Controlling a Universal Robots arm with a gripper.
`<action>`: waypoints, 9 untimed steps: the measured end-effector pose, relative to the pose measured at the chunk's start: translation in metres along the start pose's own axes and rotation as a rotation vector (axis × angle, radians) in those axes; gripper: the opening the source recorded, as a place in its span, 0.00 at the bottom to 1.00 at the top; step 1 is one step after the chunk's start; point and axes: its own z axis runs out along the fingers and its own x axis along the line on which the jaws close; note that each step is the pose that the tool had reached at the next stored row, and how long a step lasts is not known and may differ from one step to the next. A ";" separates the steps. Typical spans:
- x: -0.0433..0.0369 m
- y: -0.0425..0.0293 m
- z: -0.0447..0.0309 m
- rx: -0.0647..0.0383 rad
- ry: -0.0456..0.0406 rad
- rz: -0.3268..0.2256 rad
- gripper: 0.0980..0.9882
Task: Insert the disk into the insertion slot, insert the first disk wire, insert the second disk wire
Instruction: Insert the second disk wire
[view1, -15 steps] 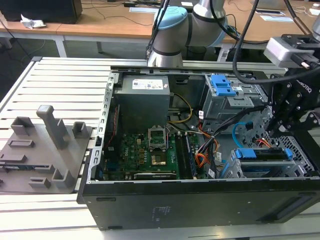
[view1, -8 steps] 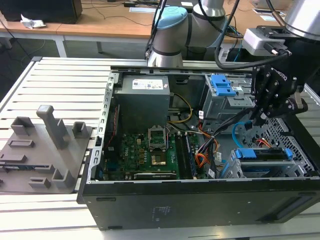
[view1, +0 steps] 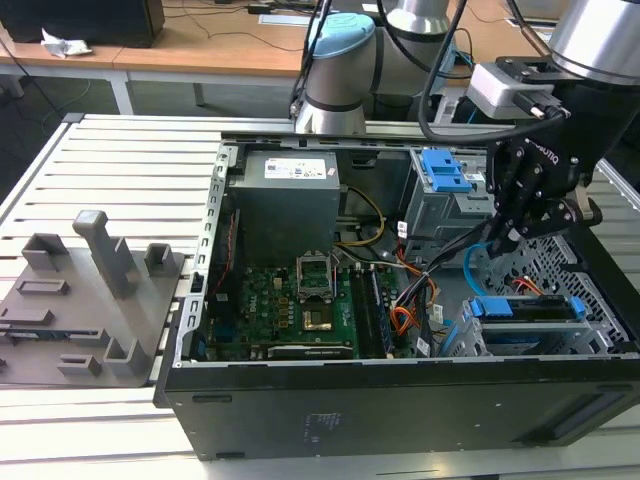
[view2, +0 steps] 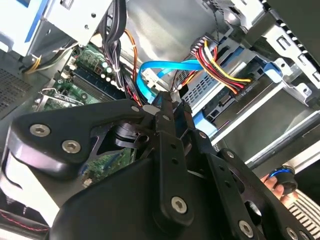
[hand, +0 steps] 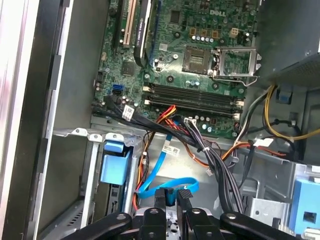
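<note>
An open black computer case (view1: 400, 400) is laid on its side on a slatted metal table (view1: 120, 170), its far wall partly covered by the grey robot arm (view1: 335, 70). One green motherboard (view1: 290, 300) is seen on the case floor, with one grey power supply (view1: 285, 200) beyond it. Two drive cages are counted at the exterior view's right: the larger grey cage (view1: 445, 215) topped by a bare blue clip (view1: 445, 170), and, nearer the camera, the perforated insertion slot (view1: 520, 335).

The disk (view1: 528, 308) is found already seated in that slot; only its blue caddy edge and a strip of the drive can be made out, the rest being hidden by the cage. In the second wrist view a multicoloured power wire bundle (view2: 220, 67) is seen running to a black plug at the disk.

The black gripper (view1: 510, 240) is held above the slot, its fingers (hand: 160, 202) closed on the plug end of one blue data cable (hand: 167, 187); the plug itself is largely hidden between them.

A grey fixture block (view1: 90, 300) lies on the table at the exterior view's left.
</note>
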 end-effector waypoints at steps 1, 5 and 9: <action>0.0000 0.0008 0.0003 0.000 0.0002 -0.007 0.16; 0.0012 0.0028 0.0033 0.002 0.0016 -0.052 0.16; 0.0016 0.0035 0.0043 0.002 0.0021 -0.062 0.16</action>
